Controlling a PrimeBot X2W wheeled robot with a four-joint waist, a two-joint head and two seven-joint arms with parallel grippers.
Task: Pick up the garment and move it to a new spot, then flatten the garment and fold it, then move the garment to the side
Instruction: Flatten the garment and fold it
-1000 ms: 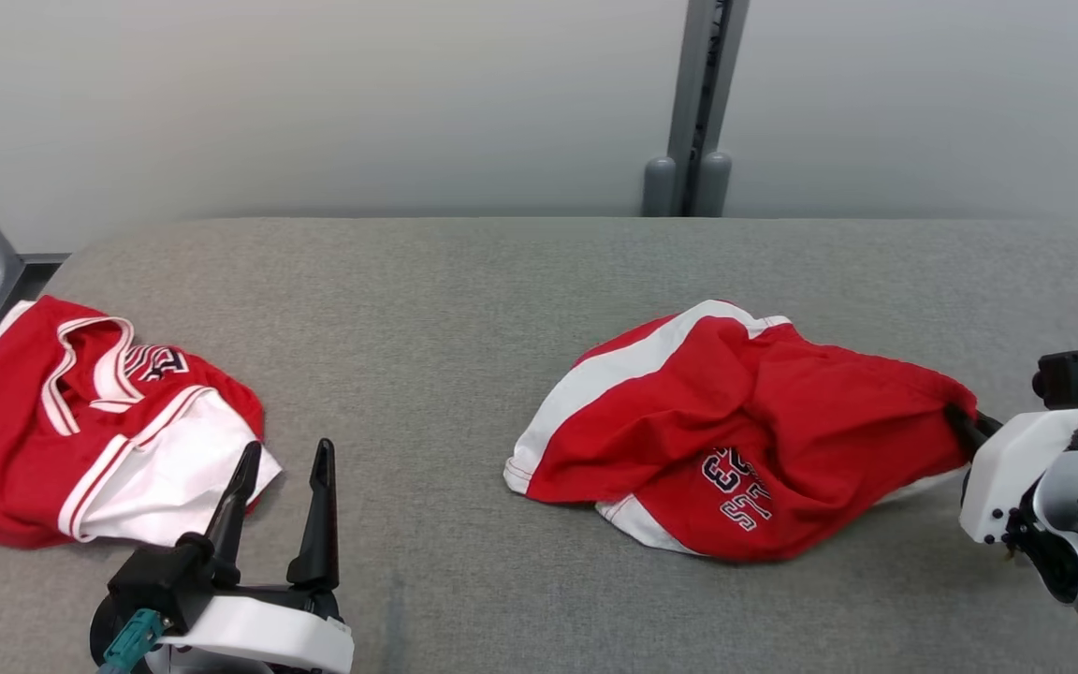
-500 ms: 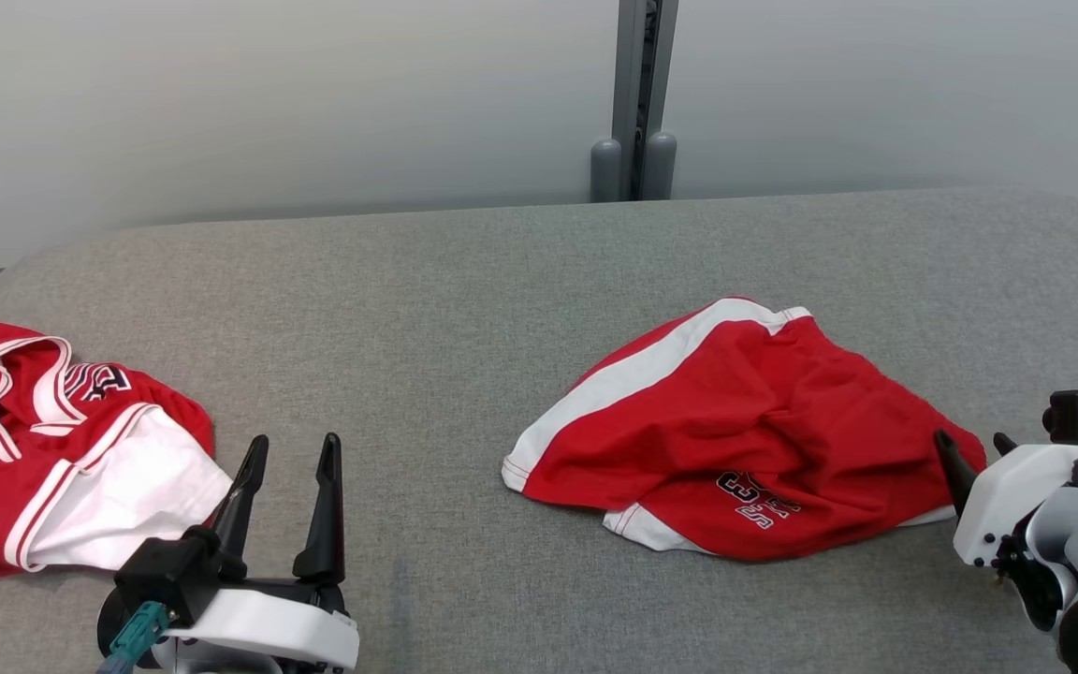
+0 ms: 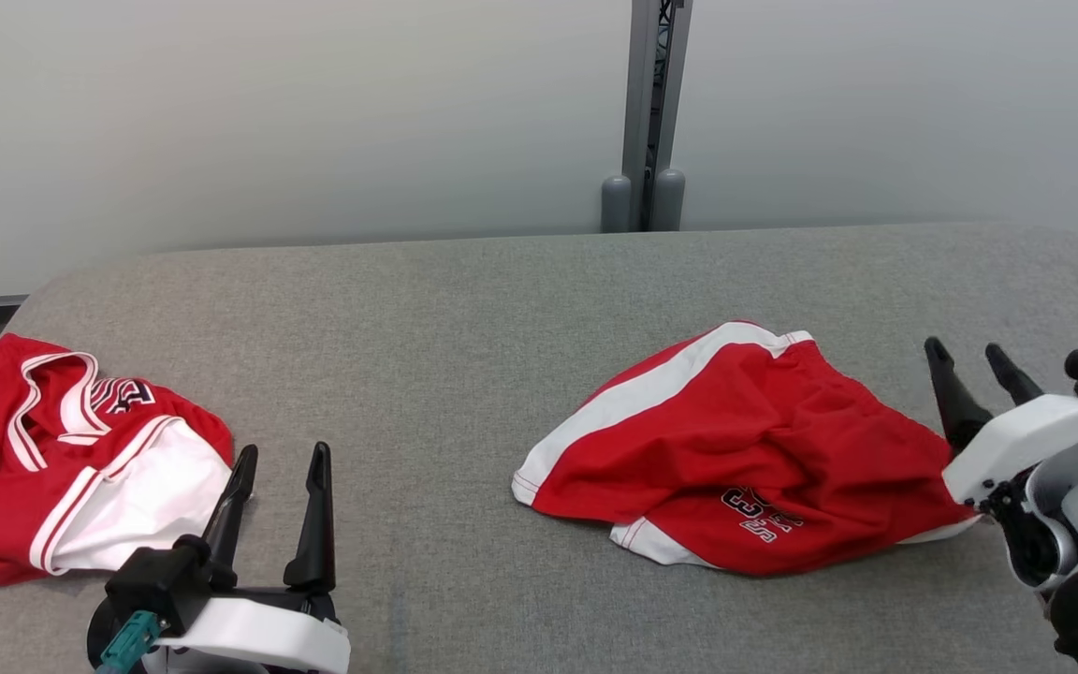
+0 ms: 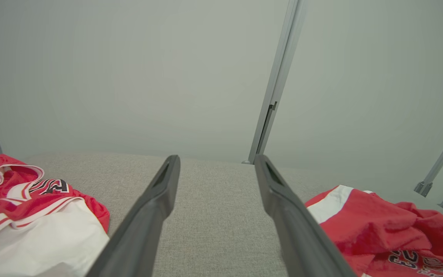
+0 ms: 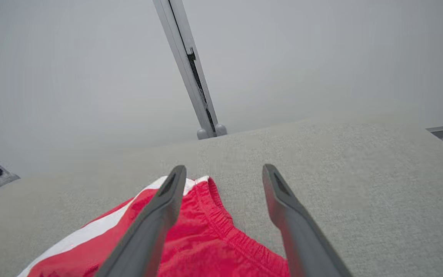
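Left claw (image 3: 283, 453): its two long dark fingers stand wide apart with nothing between them. It is held level, well above the table near the front, and holds nothing.

Red and white sports top (image 3: 80, 459): a crumpled heap at the far left of the table, just beside the left claw. The claw is not touching it.

Grey cloth-covered table (image 3: 455, 309): a wide bare stretch lies in the middle, between the two heaps of clothes.

Red shorts with a white side stripe and dark letters (image 3: 745, 449): they lie on the table, right of the middle. They are bunched and wrinkly, with one part flopped over another. I think these are the garment for the job, since the right claw is right next to them.

Right claw (image 3: 965, 348): its fingers are wide apart and empty. It sits at the right end of the shorts, by the stretchy waistband, with its tips pointing up and away. It does not seem to touch the cloth.

Done so far: the shorts lie loose on the table and no claw holds them, so the first step — carrying them to a new spot — looks finished. I cannot be sure.

Left to do: smooth the shorts flat, fold them, then move them to the side — most of the job.
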